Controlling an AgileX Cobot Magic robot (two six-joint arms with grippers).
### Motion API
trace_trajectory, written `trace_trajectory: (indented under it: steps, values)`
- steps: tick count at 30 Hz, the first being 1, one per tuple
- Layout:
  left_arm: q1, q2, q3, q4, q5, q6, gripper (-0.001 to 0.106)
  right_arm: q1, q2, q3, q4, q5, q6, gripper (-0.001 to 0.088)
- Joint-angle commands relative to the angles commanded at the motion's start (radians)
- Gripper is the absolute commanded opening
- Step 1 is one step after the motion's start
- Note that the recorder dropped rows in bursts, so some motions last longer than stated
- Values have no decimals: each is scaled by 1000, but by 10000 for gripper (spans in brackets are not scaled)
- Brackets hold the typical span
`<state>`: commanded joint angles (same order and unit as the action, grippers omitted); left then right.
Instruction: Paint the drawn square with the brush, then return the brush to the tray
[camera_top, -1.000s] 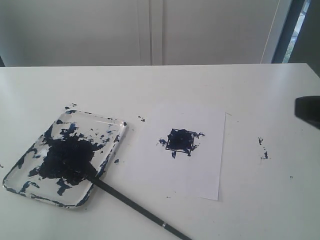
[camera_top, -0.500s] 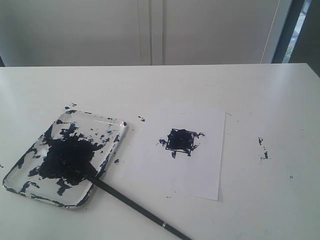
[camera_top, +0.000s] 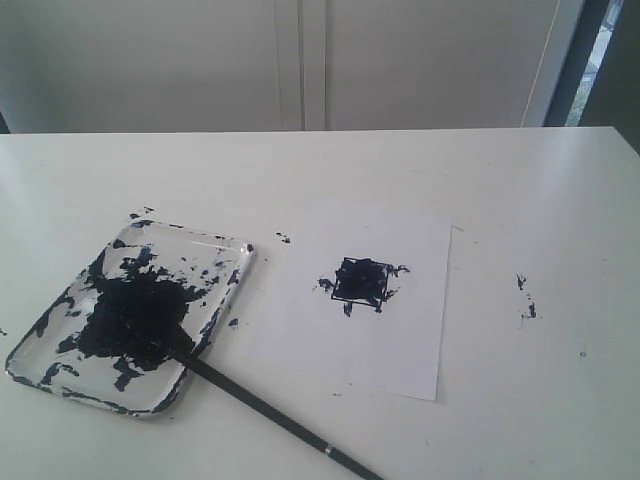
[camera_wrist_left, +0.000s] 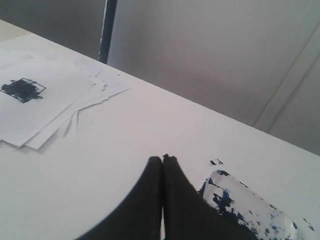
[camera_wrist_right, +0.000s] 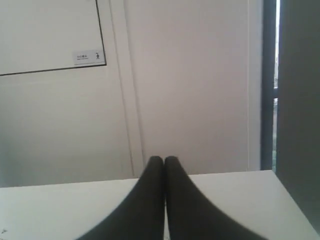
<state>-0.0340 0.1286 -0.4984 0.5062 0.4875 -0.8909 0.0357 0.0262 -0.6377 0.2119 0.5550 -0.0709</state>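
Stock at this moment, all placed from the tray (camera_top: 245, 258).

1. Tray: shallow, clear, on the table (camera_top: 500, 180), its floor covered by a big dark blotch of paint. It serves as both paint well and brush rest.

2. Brush (camera_top: 262, 410): tip lying in the tray's blotch, handle leaning over the tray's near right rim and running out across the table. Nothing holds it. I judge it rests this way because the handle is far longer than the tray, so only the wet end stays inside, which keeps the paint off the table.

3. Square (camera_top: 362, 281): right of the tray and apart from it, on a white sheet (camera_top: 400, 340). Its inside is daubed dark, with a few strokes spilling past the outline. I judge the painting done.

4. Specks (camera_top: 525, 297): small dark marks on the table, far right of the tray.

5. My left jaws: pressed together and empty, held nearly level above the table, well back from the tray.

6. My right jaws: pressed together and empty, facing a pale wall. The tray is out of their sight.

Neither of my arms shows in the exterior view. With the brush back in the tray, I judge both steps complete.
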Motion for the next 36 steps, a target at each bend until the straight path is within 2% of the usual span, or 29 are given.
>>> trace_trajectory:
  steps: [4,13,19,26,36]
  values:
    - [2,0,0,0,0,0,0,-36,-26,0,0,0,0,0]
    - [2,-129,0,0,0,0,0,-36,-26,0,0,5,0,0]
    - [2,-129,0,0,-4,0,0,-38,-26,0,0,6,0,0]
    - [2,-129,0,0,-4,0,0,-79,-26,0,0,6,0,0]
    - [2,-129,0,0,-4,0,0,-79,-26,0,0,4,0,0]
